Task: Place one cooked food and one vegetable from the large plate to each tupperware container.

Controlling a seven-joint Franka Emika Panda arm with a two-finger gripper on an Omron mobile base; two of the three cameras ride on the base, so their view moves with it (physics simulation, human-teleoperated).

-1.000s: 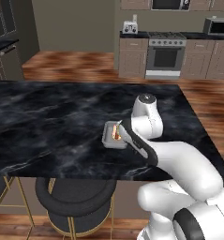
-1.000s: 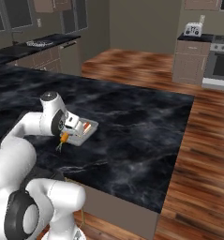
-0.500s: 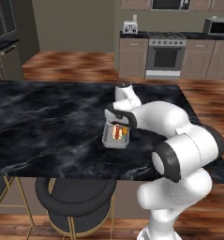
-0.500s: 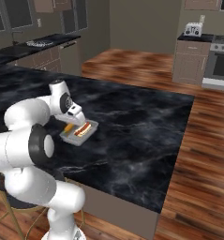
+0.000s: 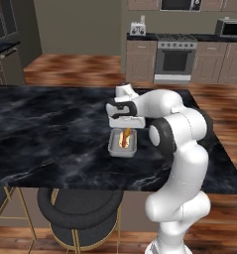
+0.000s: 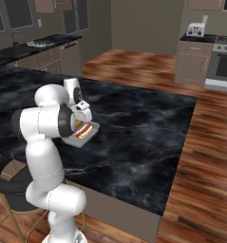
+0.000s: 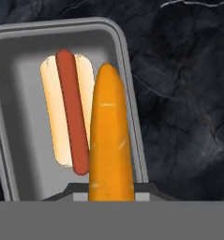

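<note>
Carrot [image 7: 110, 136]: orange, long, thin at the far end; looks hard and stiff, light, maybe a bit slick, so likely to slip or swing if pinched near one end.
Best hold: around the thick part, close to the middle, so no tipping.
Jaws: shut on the thick end of the carrot; fingertips show on either side of it in the hand view.
Gripper [image 5: 124, 128]: right over the tub, pointing down at it.
Carrot place: sticks straight out from between the jaws, over the right half of the tub; touching the floor of the tub or not, hard to tell.
Tub [image 7: 19, 84]: pale grey, shallow, round corners; just under the jaws, on the dark counter [image 5: 50, 134].
Hot dog [image 7: 69, 115]: already in the tub, left of the carrot in the hand view; soft bun, easy to squash, so best not bumped.
Gap: carrot and hot dog look side by side, very close.
Next, as a guess: let go low, so no bounce or roll out.
</note>
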